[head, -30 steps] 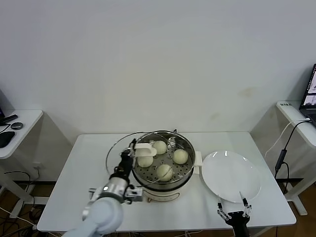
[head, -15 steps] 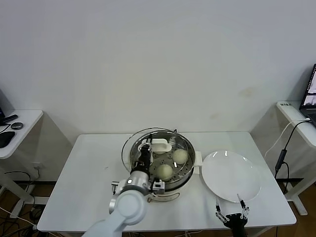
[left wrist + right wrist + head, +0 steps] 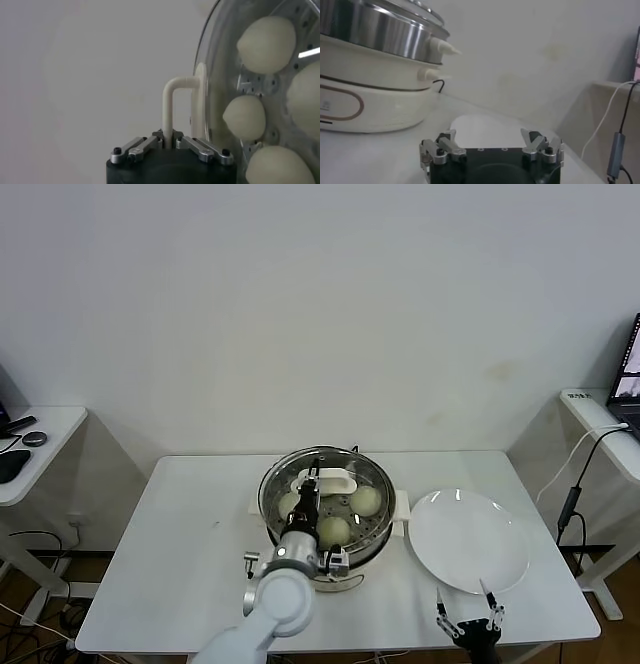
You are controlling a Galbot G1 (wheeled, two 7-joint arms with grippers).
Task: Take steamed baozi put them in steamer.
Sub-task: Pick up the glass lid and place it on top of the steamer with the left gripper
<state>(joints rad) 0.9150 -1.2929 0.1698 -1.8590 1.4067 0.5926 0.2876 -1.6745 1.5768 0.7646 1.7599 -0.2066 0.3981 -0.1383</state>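
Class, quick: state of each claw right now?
Left claw: shut on the glass lid by its white handle, over the steamer.
Right claw: open, empty.

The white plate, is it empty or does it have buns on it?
Empty. The white plate is bare in the head view; the steamed baozi sit in the steamer, under the glass lid that the left gripper holds.

The room is bright, with soft, even light and only faint shadows under the table [image 3: 150, 584]. Small white shines sit on the plate [image 3: 467, 539] and on the steamer [image 3: 380, 35] wall. In the left wrist view the buns [image 3: 266, 45] at the right edge look soft and blurry.
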